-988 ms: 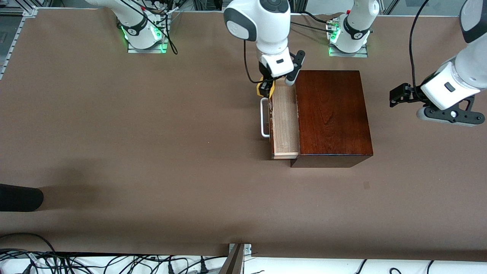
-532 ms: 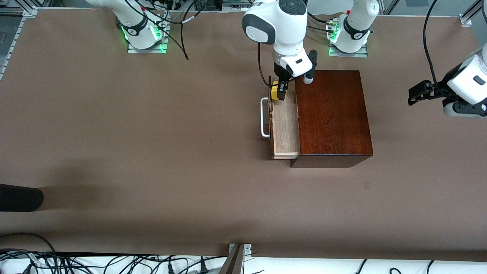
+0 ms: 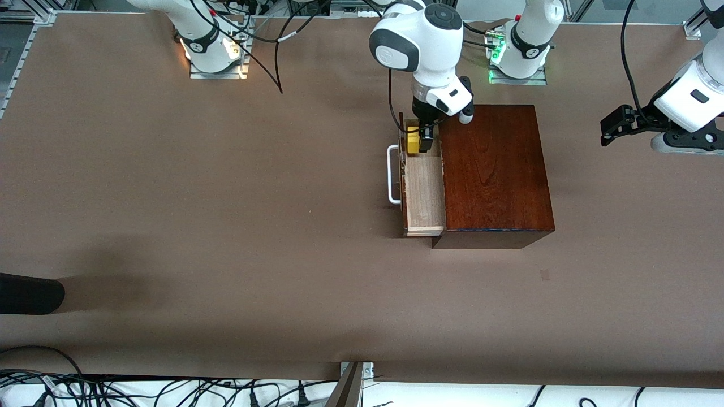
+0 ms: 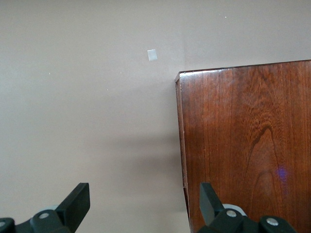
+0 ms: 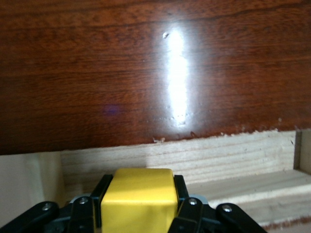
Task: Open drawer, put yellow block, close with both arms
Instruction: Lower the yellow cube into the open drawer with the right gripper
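A brown matte table (image 3: 226, 226) fills the scene. Aluminium framing (image 3: 22, 51) borders one corner. Tangled black cables (image 3: 169, 390) lie along the white edge nearest the front camera. Lighting is even.

High front view, two wrist close-ups

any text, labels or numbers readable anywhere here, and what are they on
None can be read.
Round marks on the arm bases at the table's top edge: too small to read.
The mahogany box, the drawer, the yellow block in the right gripper and the open left gripper: no lettering.
The small pale square on the table: blank.
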You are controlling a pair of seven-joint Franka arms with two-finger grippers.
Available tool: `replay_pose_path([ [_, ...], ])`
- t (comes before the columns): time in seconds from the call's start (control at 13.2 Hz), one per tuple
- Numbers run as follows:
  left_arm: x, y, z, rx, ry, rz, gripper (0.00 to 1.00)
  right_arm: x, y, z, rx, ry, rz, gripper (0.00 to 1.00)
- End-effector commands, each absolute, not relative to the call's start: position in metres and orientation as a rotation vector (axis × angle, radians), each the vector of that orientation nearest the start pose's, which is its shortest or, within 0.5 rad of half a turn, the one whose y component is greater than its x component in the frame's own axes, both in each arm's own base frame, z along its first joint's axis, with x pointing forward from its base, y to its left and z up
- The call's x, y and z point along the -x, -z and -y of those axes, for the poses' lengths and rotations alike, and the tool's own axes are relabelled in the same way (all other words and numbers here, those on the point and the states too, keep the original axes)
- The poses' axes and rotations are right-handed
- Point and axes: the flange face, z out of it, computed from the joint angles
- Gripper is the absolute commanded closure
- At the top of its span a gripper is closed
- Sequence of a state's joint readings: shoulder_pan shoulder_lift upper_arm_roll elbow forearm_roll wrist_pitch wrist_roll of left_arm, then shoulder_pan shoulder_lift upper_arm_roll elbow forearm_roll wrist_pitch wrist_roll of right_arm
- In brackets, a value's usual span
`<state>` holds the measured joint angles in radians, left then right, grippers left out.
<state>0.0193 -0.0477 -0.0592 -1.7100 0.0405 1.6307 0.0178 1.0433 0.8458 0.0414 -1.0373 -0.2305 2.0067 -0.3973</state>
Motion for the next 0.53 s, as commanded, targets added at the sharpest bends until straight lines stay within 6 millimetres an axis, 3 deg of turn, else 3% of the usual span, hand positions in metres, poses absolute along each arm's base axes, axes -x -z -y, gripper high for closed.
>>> replay_pose_path([
  [0.0,-0.538,-0.593,0.02,3.121,-0.022,-0.1,0.0,-0.393,-0.338,-0.688,2.295,0.348,2.326,0.79],
  [0.23,-0.54,-0.593,0.021,3.122,-0.019,-0.098,0.0,-0.402,-0.336,-0.688,2.281,0.405,2.312,0.79],
  [0.46,-0.539,-0.592,0.022,3.121,-0.036,-0.095,0.0,-0.413,-0.318,-0.683,2.26,0.39,2.345,0.79],
])
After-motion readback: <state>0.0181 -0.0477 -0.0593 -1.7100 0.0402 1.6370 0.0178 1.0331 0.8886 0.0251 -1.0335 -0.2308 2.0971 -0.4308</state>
